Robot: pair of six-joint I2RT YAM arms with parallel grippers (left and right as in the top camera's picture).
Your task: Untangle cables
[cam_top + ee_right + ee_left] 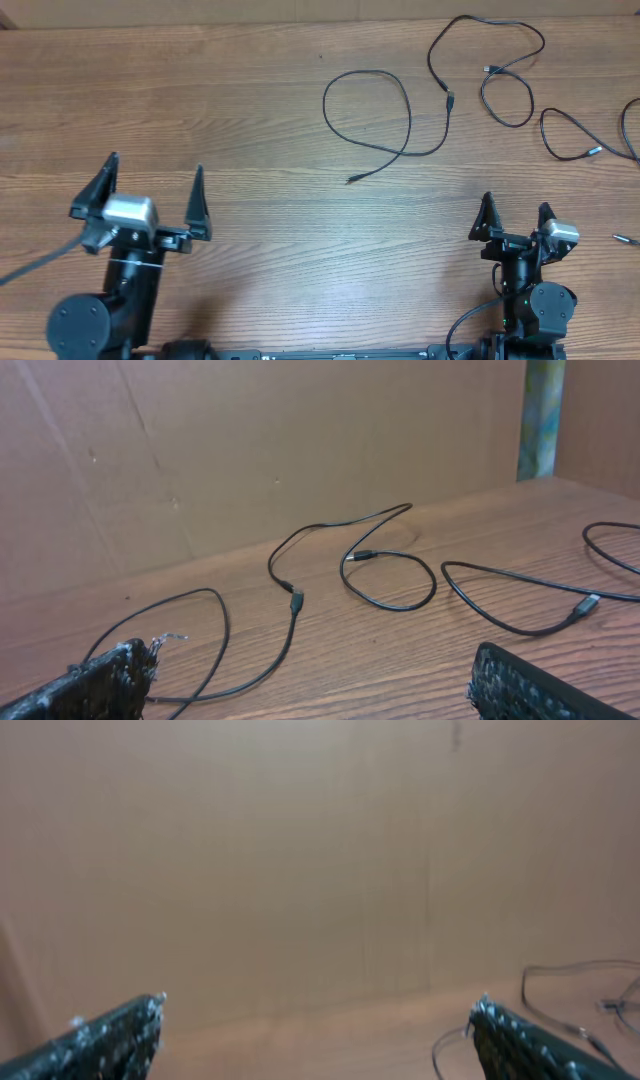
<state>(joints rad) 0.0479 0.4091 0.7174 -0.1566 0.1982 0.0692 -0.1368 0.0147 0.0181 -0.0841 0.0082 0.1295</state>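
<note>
Wood table [200, 80]: cables [324, 100] lie far centre to far right, apparently mostly separated; one plug junction may need parting. Our left gripper [155, 163] and right gripper [515, 202] sit near, released, empty.

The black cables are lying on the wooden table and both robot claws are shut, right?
No. The left gripper and right gripper are both open, as the overhead view shows. The cables do lie on the table.

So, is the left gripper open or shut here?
Open. The left gripper has its fingers spread wide, with nothing between them.
</note>
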